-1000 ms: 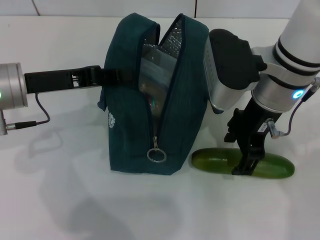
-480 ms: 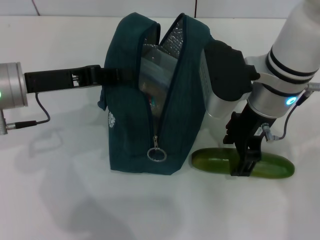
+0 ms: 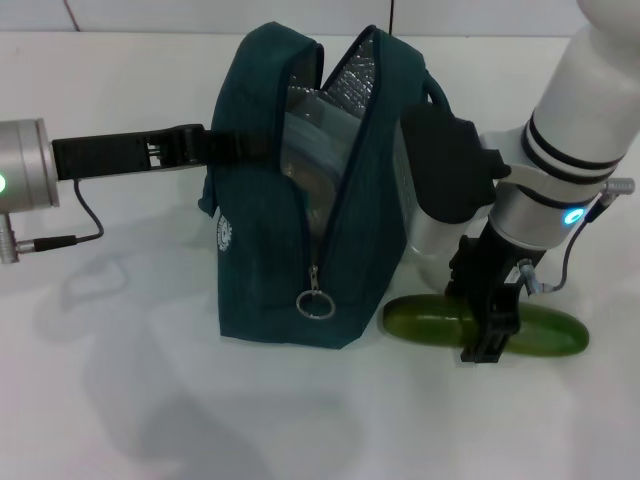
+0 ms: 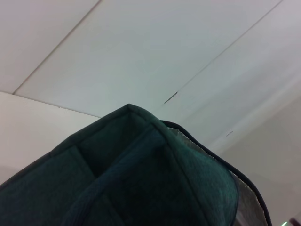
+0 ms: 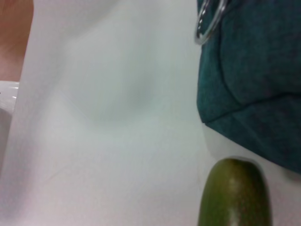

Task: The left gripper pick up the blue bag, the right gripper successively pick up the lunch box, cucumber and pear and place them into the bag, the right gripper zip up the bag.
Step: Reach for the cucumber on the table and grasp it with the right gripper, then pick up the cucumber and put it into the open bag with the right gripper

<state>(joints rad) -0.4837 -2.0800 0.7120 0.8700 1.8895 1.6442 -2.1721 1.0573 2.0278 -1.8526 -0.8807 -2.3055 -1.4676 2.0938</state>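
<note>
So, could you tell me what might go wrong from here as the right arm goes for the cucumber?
The right gripper sits low over the cucumber, which is smooth and round and lies flat on the table, so it could roll or slip out of a pinch. The cucumber's end lies close to the blue bag, so lifting it might drag or tip the bag, which the left gripper holds only by its side strap.

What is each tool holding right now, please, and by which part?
Left tool holds the bag by its side strap; right tool straddles the cucumber's middle, grip unclear.
</note>
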